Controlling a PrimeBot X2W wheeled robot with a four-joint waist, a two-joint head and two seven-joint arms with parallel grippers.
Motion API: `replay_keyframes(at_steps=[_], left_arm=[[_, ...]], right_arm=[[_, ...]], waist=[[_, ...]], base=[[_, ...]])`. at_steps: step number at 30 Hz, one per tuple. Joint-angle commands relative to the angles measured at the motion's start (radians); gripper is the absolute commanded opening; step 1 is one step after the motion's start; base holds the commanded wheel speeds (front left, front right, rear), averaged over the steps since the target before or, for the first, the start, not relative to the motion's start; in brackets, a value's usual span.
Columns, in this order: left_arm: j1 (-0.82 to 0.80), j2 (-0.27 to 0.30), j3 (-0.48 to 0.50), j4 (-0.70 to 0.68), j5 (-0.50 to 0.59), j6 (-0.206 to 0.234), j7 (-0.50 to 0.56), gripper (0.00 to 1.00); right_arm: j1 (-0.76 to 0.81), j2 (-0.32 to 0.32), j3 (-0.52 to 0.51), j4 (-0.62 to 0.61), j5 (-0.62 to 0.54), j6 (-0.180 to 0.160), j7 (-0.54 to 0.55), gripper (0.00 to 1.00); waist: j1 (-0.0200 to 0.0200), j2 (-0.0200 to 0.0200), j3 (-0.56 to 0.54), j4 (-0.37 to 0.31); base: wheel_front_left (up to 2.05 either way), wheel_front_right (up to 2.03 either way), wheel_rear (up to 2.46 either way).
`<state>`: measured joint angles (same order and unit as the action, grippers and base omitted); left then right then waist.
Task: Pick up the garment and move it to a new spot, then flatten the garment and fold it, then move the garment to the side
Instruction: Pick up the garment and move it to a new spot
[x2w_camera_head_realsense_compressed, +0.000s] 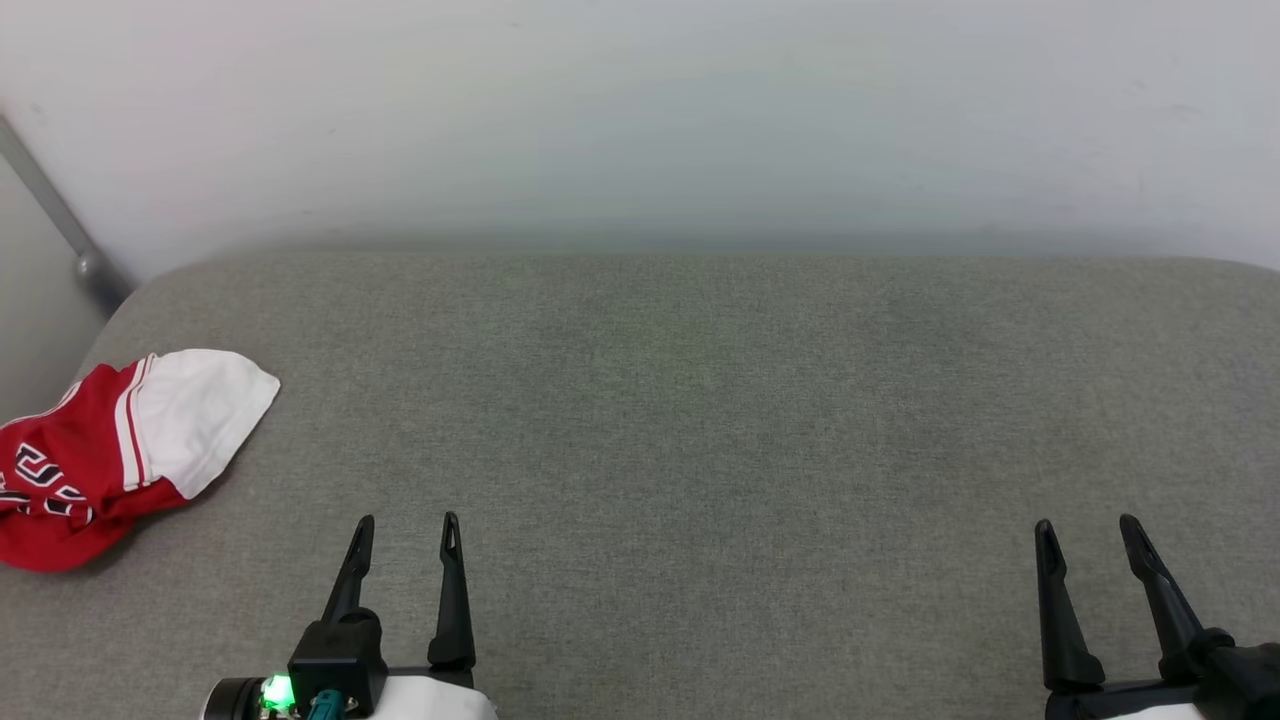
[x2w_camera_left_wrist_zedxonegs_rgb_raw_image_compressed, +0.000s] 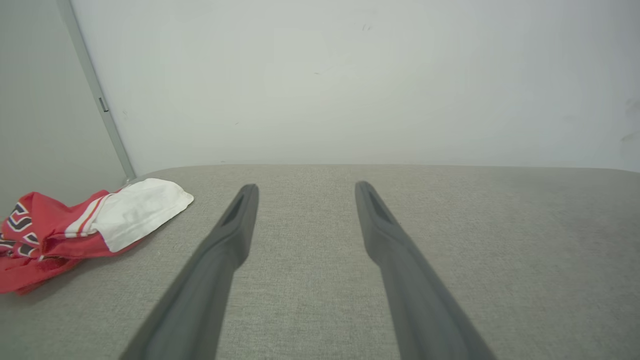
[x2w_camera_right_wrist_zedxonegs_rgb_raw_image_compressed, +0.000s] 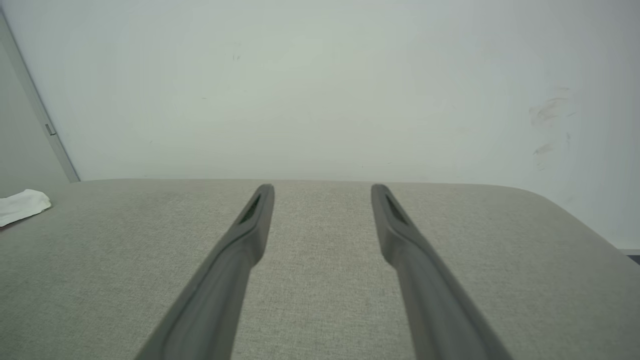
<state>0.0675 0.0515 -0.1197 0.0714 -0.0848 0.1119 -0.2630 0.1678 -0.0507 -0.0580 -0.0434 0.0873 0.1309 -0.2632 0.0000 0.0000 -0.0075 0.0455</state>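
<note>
The left gripper (x2w_camera_head_realsense_compressed: 406, 520) and right gripper (x2w_camera_head_realsense_compressed: 1086, 523) hover over the grey cushion (x2w_camera_head_realsense_compressed: 700, 400), fingers spread, holding nothing. The shirt (x2w_camera_head_realsense_compressed: 90, 455) lies crumpled ahead and left of the left gripper, well apart. The head view's edge cuts it off, and folds hide most of its lettering.
</note>
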Motion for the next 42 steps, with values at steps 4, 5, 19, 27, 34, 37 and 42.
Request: replay_keyframes(at_steps=[4,5,19,27,34,37,42], left_arm=[[0.0,-0.002,0.006,0.005,0.007,0.009,-0.003,1.0],[0.0,-0.002,0.006,0.006,0.009,0.012,-0.003,1.0],[-0.013,-0.001,0.045,0.009,0.013,0.037,-0.003,1.0],[-0.009,-0.002,0.056,0.012,0.008,0.044,-0.003,1.0],[-0.004,-0.002,0.061,0.014,0.005,0.046,-0.003,1.0],[-0.002,-0.002,0.069,0.015,0.004,0.053,-0.003,1.0],[0.002,-0.002,0.08,0.016,-0.002,0.056,-0.003,1.0]], right_arm=[[0.011,0.001,0.0,0.001,0.0,0.0,-0.002,1.0],[0.011,0.001,0.0,0.001,0.001,0.0,-0.002,1.0],[0.017,0.001,0.008,-0.007,-0.003,0.0,-0.002,1.0],[0.024,0.001,0.006,-0.009,-0.007,0.0,-0.002,1.0],[0.019,0.001,0.016,-0.011,-0.006,0.0,-0.002,1.0],[0.012,0.001,0.019,-0.01,-0.006,0.0,-0.002,1.0],[0.017,0.001,0.022,-0.008,-0.002,0.0,-0.002,1.0]], waist=[[0.0,0.0,0.0,0.007],[0.0,0.0,0.0,0.009],[0.0,0.0,0.005,0.135],[0.0,0.0,0.006,0.263],[0.0,0.0,0.013,0.364],[0.0,0.0,0.016,0.396],[0.0,0.0,0.016,0.434]], base=[[0.0,0.0,0.0],[0.0,0.0,0.0],[0.0,0.0,0.0],[0.0,0.0,0.0],[0.0,0.0,0.0],[0.0,0.0,0.0],[0.0,0.0,0.0]])
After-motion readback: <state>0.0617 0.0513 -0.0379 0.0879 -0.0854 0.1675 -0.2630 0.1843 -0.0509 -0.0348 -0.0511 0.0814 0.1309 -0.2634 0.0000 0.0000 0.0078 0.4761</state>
